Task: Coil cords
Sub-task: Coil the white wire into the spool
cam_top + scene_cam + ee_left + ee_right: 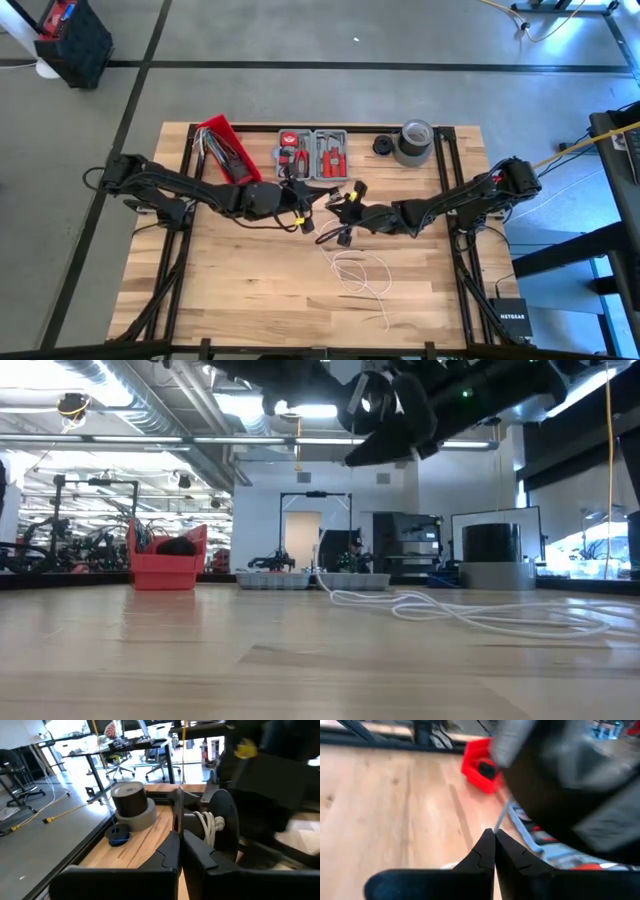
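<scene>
A black reel (220, 825) with turns of the white cord (207, 827) on its core hangs over the table's middle, with my left gripper (179, 845) shut on it. The rest of the white cord (355, 270) lies in loose loops on the wood toward the near edge, also seen as the white cord (450, 610) in the low view. My right gripper (494, 840) is shut on the cord right beside the reel. In the high view my left gripper (303, 207) and my right gripper (343, 212) meet at mid-table. My left gripper pinches the rim of the reel's nearer flange (176, 812) between its two fingers, coming in about level from the table's left. The reel is lifted clear of the table. My right gripper pinches a single strand of the white cord (504, 817) at its fingertips, slanting down from the table's right. The strand runs on toward the reel; the rest lies slack on the table.
A red bin (225, 150), a grey tray of red-handled tools (312, 152), a small black thing (383, 145) and a grey roll of tape (413, 142) stand along the far edge. Bare wood lies to the near left and near right of the cord.
</scene>
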Robot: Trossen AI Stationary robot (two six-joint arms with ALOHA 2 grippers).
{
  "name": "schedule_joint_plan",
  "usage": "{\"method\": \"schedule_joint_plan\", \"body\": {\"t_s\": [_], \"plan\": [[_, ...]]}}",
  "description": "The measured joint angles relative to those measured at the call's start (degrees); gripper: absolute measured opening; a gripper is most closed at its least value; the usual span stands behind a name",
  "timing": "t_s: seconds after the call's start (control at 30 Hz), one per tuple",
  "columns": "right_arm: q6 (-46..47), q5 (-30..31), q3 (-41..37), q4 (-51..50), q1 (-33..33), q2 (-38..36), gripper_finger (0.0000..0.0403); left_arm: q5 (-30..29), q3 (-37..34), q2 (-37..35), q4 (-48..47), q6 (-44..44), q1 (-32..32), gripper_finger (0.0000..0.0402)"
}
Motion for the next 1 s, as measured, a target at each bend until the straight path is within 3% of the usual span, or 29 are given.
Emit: {"method": "schedule_joint_plan", "body": {"t_s": [0.27,0.5,0.83,0.93,1.0], "plan": [[1.51,4.88,0.03,-13.62,0.02,-5.79,0.0005,-0.24,-0.13,-1.22,-3.96,0.46,-0.83,0.0],[2.85,3.74,-0.09,-13.45,-0.02,-7.67,0.0011,-0.2,0.02,-1.44,-3.47,0.09,-0.3,0.0],[6.59,0.05,8.32,-41.53,4.5,-17.95,0.013,-0.21,0.15,-1.61,-4.06,0.23,-0.3,0.0],[7.7,-0.09,5.08,-41.8,6.43,-19.98,0.0152,-0.21,0.17,-1.58,-4.02,0.25,-0.3,0.0],[7.68,1.77,0.36,-36.27,7.62,-19.96,0.0159,-0.2,0.13,-1.55,-4.06,0.21,-0.3,0.0]]}}
